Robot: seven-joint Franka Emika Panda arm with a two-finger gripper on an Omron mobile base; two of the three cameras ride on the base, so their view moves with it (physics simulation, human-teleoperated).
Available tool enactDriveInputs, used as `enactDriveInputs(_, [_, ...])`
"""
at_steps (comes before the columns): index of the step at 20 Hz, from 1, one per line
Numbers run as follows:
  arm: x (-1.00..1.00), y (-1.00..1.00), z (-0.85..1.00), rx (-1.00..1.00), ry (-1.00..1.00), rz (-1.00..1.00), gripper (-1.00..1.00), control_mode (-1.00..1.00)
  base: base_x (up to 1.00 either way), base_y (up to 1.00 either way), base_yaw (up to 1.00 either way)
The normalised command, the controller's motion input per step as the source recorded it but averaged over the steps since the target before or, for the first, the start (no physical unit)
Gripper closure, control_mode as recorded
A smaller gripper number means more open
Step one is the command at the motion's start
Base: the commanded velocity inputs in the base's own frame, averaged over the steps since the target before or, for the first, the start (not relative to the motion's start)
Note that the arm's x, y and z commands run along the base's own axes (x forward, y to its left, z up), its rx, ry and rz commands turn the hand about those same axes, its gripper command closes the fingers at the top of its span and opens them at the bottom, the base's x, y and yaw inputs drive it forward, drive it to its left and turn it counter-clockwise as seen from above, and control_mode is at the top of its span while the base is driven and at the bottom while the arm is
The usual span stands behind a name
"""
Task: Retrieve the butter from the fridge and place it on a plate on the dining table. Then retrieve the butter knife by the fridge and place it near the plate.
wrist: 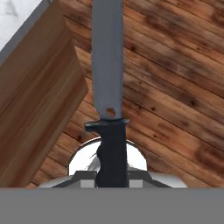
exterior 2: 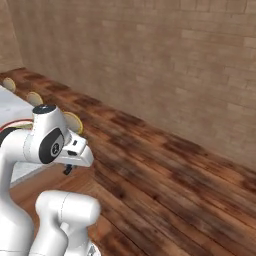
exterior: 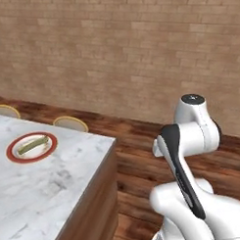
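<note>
Fingers [wrist: 111,180] clamped on the black handle of the butter knife [wrist: 107,65], its grey blade extending over the wooden floor [wrist: 175,87] beside the marble surface [exterior: 46,193]. Butter [exterior: 33,144] lies on the red-rimmed plate [exterior: 15,157].

Glossy white rounded arm [exterior: 191,139] with a black stripe along one link and dark round joint caps

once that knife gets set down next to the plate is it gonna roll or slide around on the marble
Probably no rolling: the butter knife has a flat, broad blade and a crossguard. It looks rigid, so it should not flex. On the smooth dining table it may slide if nudged, so the gripper should release it low.
</note>
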Motion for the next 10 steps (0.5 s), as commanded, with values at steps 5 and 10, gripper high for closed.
enactDriveInputs(5, [0.0,0.0,0.0,0.0,0.0,0.0,1.0,1.0,1.0,-0.75,0.44])
enactDriveInputs(10, [0.0,0.0,0.0,0.0,0.0,0.0,1.0,1.0,0.97,-0.86,0.45])
